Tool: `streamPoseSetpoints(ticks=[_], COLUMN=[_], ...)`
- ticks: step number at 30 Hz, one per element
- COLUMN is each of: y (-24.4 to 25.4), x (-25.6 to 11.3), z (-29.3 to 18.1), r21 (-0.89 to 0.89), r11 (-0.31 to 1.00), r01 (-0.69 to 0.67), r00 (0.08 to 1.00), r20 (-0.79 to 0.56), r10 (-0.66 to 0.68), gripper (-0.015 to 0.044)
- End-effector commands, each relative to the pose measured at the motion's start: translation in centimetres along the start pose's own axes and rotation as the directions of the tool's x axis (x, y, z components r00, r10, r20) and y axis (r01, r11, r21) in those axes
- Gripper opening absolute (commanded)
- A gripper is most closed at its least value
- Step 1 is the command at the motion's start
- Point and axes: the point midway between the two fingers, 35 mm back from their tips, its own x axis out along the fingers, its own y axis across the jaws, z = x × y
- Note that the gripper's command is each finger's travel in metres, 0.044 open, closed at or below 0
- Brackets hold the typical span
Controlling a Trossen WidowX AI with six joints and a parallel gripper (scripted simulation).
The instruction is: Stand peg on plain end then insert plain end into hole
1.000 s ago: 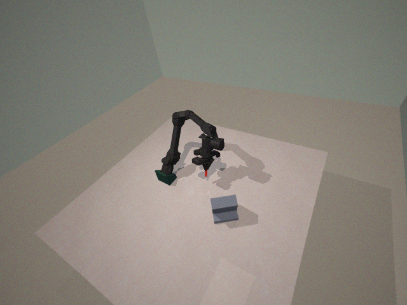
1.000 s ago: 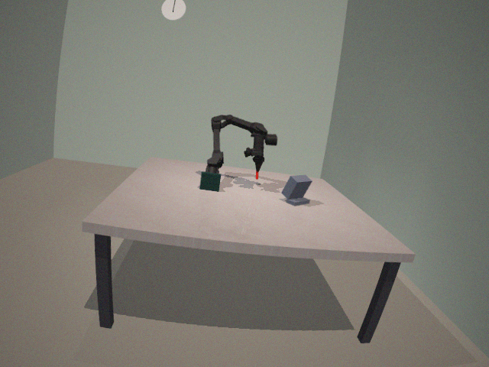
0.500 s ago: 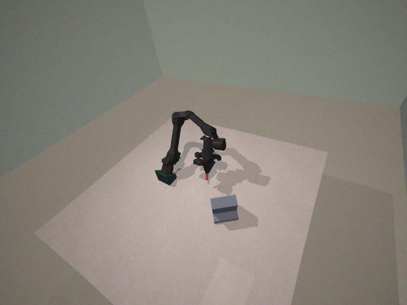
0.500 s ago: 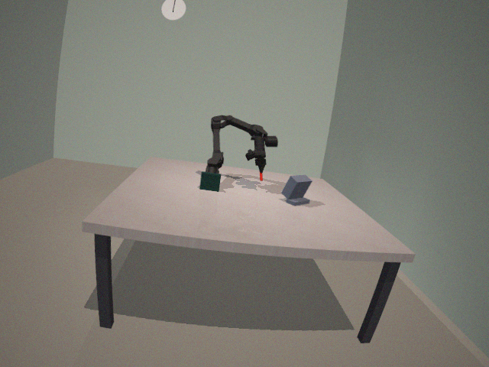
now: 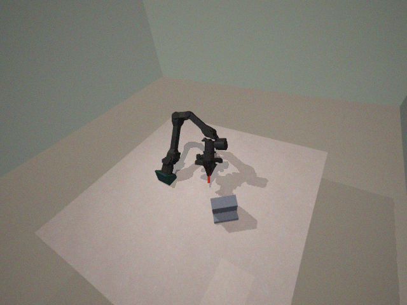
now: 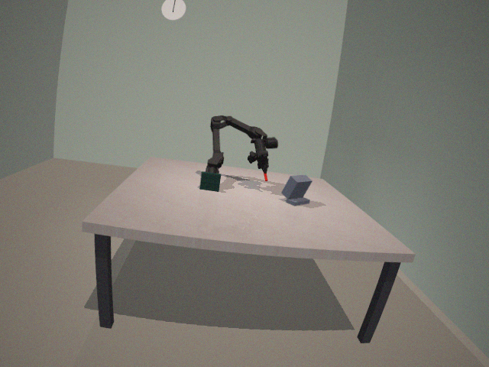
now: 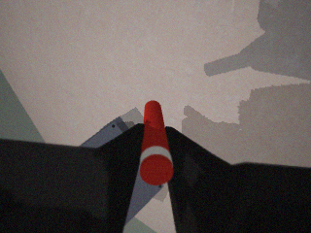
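A red peg [image 5: 208,179] [image 6: 266,177] [image 7: 154,123] is between the fingers of my gripper [image 5: 209,174] [image 6: 265,172] [image 7: 154,132]. The gripper is shut on it. In the wrist view the white-banded end is nearest the camera and the plain end points away, down past the fingertips. In the exterior view the peg leans slightly and appears to hang above the table. The blue-grey sloped panel [image 5: 224,201] [image 6: 299,186] [image 7: 104,135] stands apart from the peg, on the near side of it in the top view. Its hole cannot be made out in any view.
The arm's base stands behind a dark green block [image 5: 166,177] [image 6: 210,181], left of the gripper in the top and exterior views. The table [image 5: 147,236] [image 6: 221,221] carries the arm, block and panel. Shadows of the arm fall on it around the gripper.
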Motion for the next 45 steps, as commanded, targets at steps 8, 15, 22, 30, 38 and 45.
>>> streamPoseSetpoints(ticks=[8, 15, 22, 30, 38, 45], y=[0.2, 0.2, 0.2, 0.1, 0.1, 0.3], x=[0.4, 0.5, 0.5, 0.4, 0.5, 1.2], z=[-1.3, -2.2, -3.1, -4.0, -4.7, -5.7], r21=[0.008, 0.018, 0.035, 0.061, 0.079, 0.09], r11=[0.997, 0.993, 0.988, 0.981, 0.977, 0.974], r01=[-0.071, -0.113, -0.149, -0.183, -0.199, -0.206], r00=[0.993, 0.98, 0.962, 0.934, 0.914, 0.901], r20=[-0.097, -0.162, -0.227, -0.302, -0.345, -0.37], r10=[0.072, 0.114, 0.153, 0.193, 0.214, 0.225], gripper=[0.0, 0.0, 0.0, 0.0, 0.0, 0.0])
